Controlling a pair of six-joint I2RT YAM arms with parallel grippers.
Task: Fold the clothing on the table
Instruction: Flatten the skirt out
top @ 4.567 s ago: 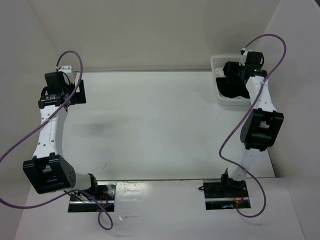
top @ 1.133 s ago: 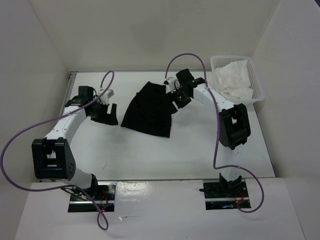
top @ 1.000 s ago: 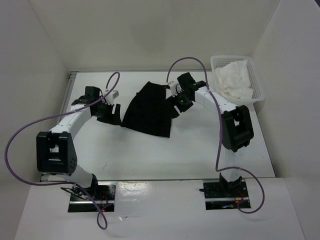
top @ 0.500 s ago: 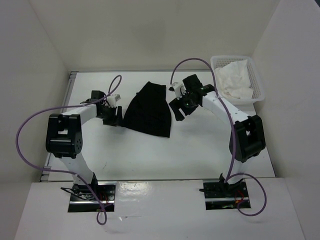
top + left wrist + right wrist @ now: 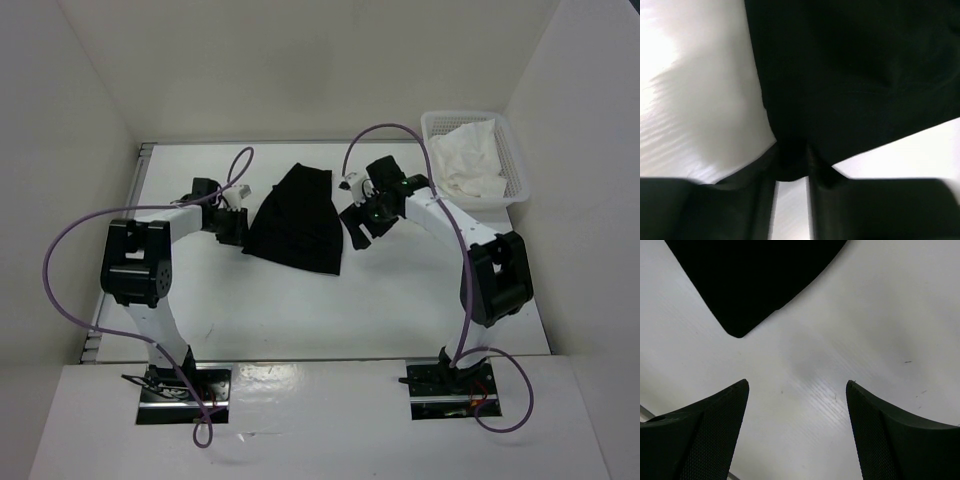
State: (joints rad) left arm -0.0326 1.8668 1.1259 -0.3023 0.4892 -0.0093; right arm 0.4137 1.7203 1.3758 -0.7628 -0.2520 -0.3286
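One white counter [image 5: 400, 290] filled the space between white walls. Two arms stood at its near edge, the left arm [image 5: 135, 270] and the right arm [image 5: 495, 275], each trailing one purple cable and both reaching in toward the middle. One black garment [image 5: 300, 220] lay flat on the counter at the centre, toward the far side, narrow at its far end and spreading wider toward the near end. One white mesh basket [image 5: 515, 185] sat in the far right corner, well apart from the garment, with one crumpled white cloth [image 5: 465, 160] in it. The left end effector [image 5: 791, 170] was at the garment's left edge, narrow, its fingers pinching a fold of black fabric. The right end effector [image 5: 797, 385] hung just beside the garment's right edge, fingers wide, holding nothing, over bare counter.
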